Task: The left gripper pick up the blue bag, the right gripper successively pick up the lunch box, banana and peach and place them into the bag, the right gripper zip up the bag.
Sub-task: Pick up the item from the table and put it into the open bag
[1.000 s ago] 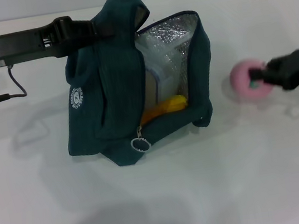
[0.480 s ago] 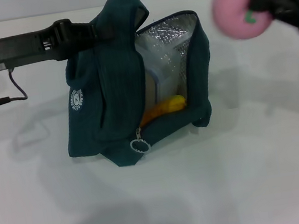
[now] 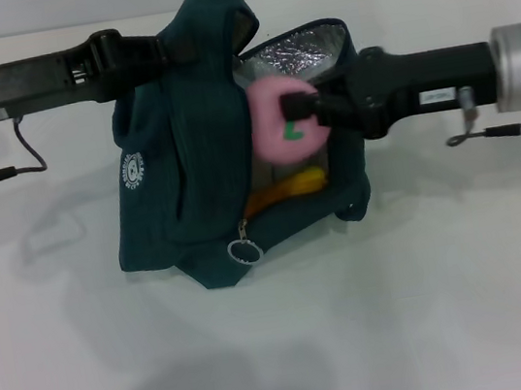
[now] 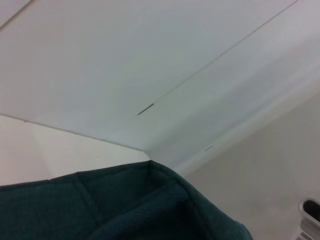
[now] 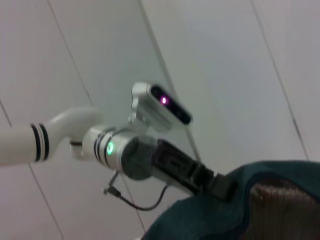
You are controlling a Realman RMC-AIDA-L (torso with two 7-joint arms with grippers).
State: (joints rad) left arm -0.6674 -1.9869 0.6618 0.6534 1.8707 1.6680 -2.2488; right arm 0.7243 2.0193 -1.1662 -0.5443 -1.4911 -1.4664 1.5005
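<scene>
Since a moment ago my right gripper (image 3: 299, 111) has swung in from high over the right side of the desk (image 3: 453, 303) to the mouth of the blue bag (image 3: 188, 167), carrying the peach (image 3: 279, 131) with it. My fingers are clamped on the peach's right side, beside its green leaf mark, and the pink ball now hangs right in the open mouth, in front of the silver foil lining (image 3: 303, 51) and just above the banana (image 3: 284, 189). I cannot tell whether the peach touches the lining or the banana.

That banana lies low inside the bag, its yellow-orange length showing just behind the lower edge of the opening. If the lunch box is in there, the peach hides it from my head camera.

My left gripper (image 3: 171, 53) comes in level from the left edge of the desk and is closed on the bag's upper fabric, holding it up in a peak so the opening faces right. Its dark body and green-lit silver wrist (image 5: 112, 149) show in my right wrist view, meeting the teal cloth (image 5: 210, 220). My left wrist view shows the bag's fabric (image 4: 125, 205) below a pale wall.

The bag stands near the middle of the desk, its ring zip pull (image 3: 243, 251) dangling at the front corner and the white round logo (image 3: 133, 171) on its left face.
</scene>
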